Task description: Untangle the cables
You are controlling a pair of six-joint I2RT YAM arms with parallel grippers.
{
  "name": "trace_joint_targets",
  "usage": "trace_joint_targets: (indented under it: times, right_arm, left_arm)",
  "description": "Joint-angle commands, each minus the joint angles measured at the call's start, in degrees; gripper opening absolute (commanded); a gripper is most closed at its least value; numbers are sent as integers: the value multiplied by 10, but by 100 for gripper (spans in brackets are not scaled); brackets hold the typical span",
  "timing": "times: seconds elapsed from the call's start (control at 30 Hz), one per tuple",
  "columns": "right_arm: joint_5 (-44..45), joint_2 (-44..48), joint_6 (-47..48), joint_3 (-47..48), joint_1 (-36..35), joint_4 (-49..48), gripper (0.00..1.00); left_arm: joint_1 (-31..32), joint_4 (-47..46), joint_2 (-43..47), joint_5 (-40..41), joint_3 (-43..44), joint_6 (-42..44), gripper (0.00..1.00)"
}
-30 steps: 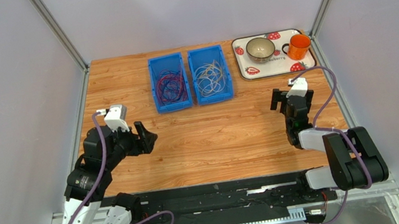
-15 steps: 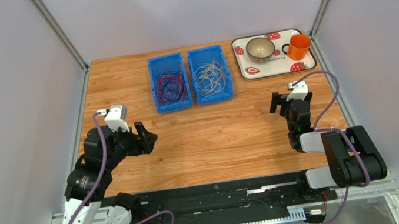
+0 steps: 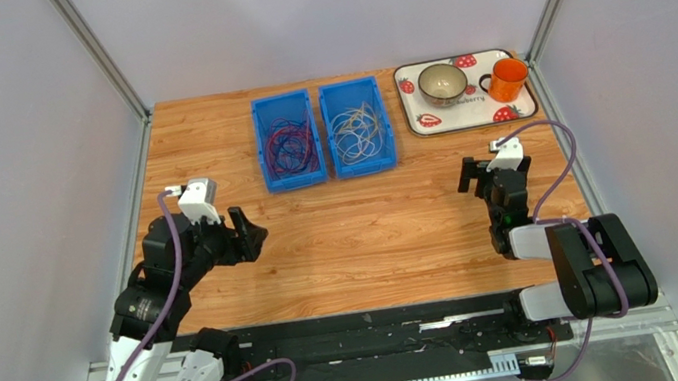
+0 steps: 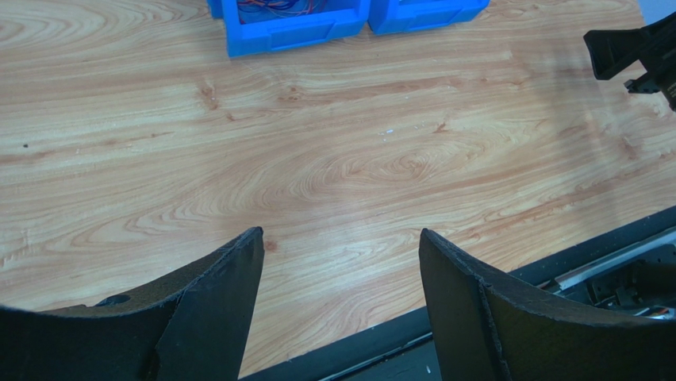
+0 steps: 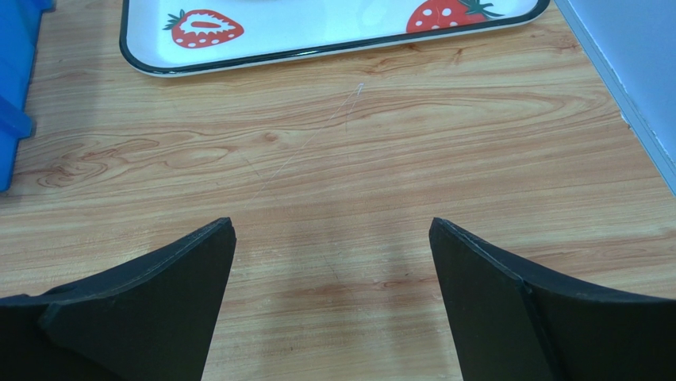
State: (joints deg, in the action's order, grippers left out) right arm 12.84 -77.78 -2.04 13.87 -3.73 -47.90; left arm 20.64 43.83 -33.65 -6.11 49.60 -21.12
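Note:
Dark red and purple-black cables (image 3: 289, 145) lie in loose loops in the left blue bin (image 3: 263, 146). White and yellowish cables (image 3: 358, 133) lie in the right blue bin (image 3: 385, 123). My left gripper (image 3: 253, 233) is open and empty over the table's left side, well short of the bins; in the left wrist view (image 4: 339, 242) only bare wood and the table's black near edge show between the fingers. My right gripper (image 3: 468, 172) is open and empty over the right side, below the tray; in its wrist view (image 5: 332, 230) nothing is between the fingers.
A strawberry-print tray (image 3: 523, 105) at the back right holds a bowl (image 3: 442, 82) and an orange mug (image 3: 507, 79). The tray edge (image 5: 317, 49) lies just ahead of the right gripper. Pale walls enclose the table. A black rail (image 3: 384, 330) runs along the near edge.
The right gripper drew back slightly toward the near edge between the oldest frame and half a second ago; since then nothing has moved. The left arm has held still.

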Motion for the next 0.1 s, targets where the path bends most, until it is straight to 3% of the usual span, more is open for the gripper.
trace_joint_targets:
  times: [0.0, 0.07]
  right_arm:
    - [-2, 10, 4, 8, -1, -32, 100]
    - [-1, 10, 4, 7, -1, -33, 100]
  left_arm:
    - [-1, -17, -2, -1, -2, 6, 79]
    - [-1, -18, 1, -1, -2, 6, 79]
